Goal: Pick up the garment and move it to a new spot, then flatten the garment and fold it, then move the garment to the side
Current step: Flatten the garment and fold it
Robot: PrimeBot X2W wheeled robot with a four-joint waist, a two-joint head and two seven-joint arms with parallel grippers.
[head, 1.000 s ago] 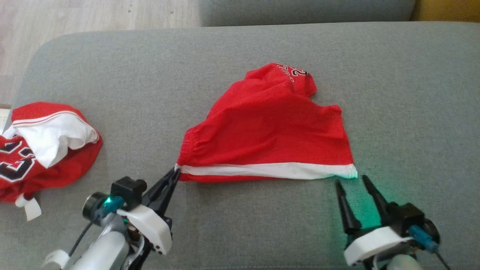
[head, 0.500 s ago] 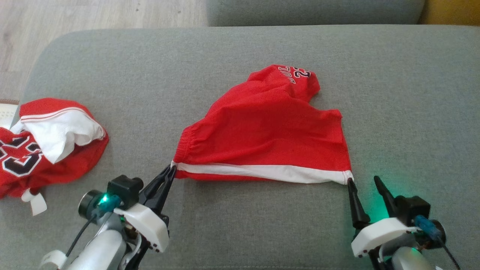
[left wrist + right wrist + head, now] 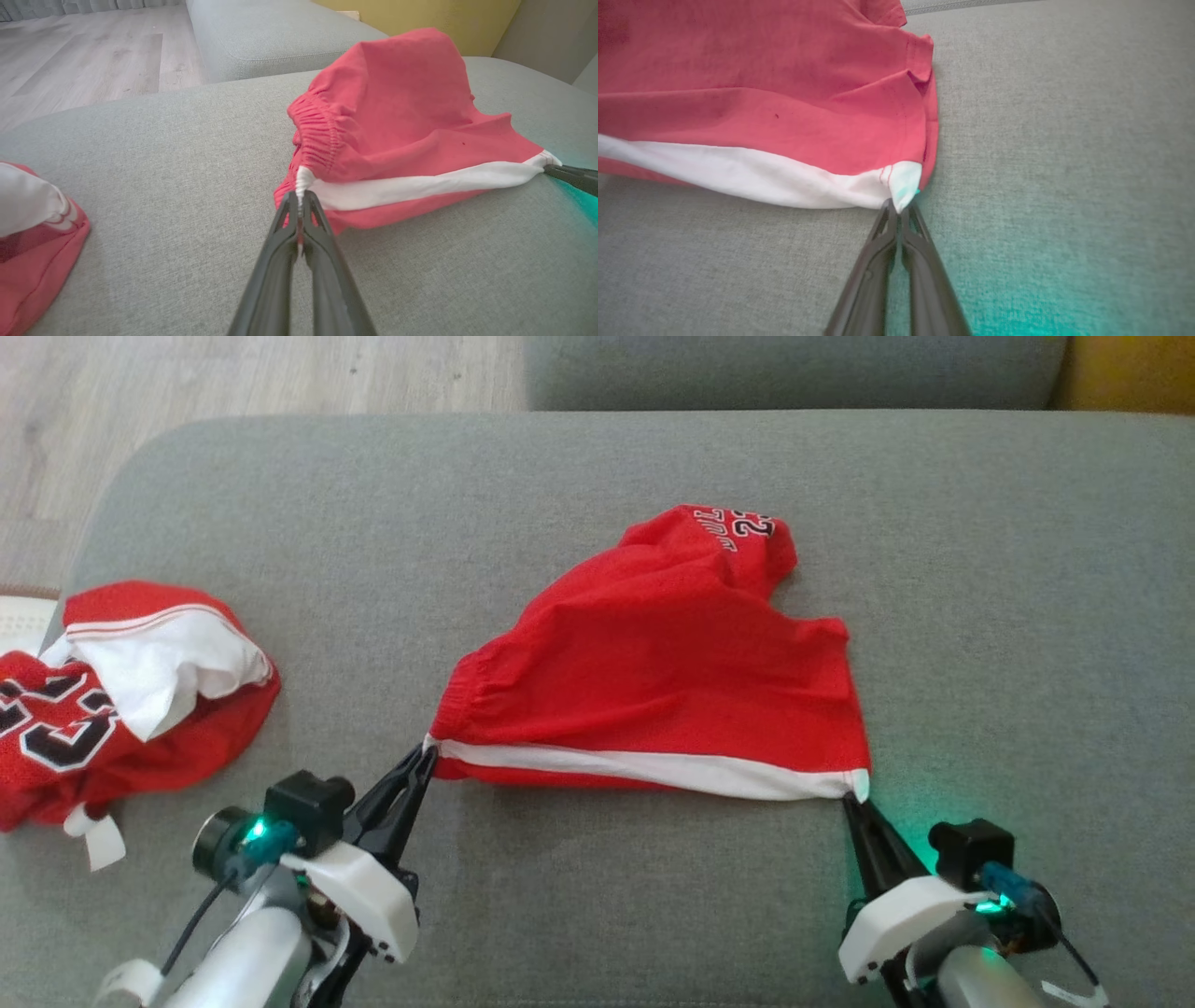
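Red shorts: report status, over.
Left gripper shut on shorts waistband corner. Right gripper shut on hem corner. White stripe spans between. Other jersey lies apart, left.

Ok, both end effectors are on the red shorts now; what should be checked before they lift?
1. Left end effector shut on the waistband corner of the red shorts: ok.
2. Right end effector shut on the hem corner: ok.
3. White stripe stretched between the two grips: ok.
4. Shorts flat on the sofa cushion: not ok, far side humped and creased.
5. Crumpled jersey apart from the shorts: ok.
6. Enough cloth pinched to survive a lift: cannot tell.
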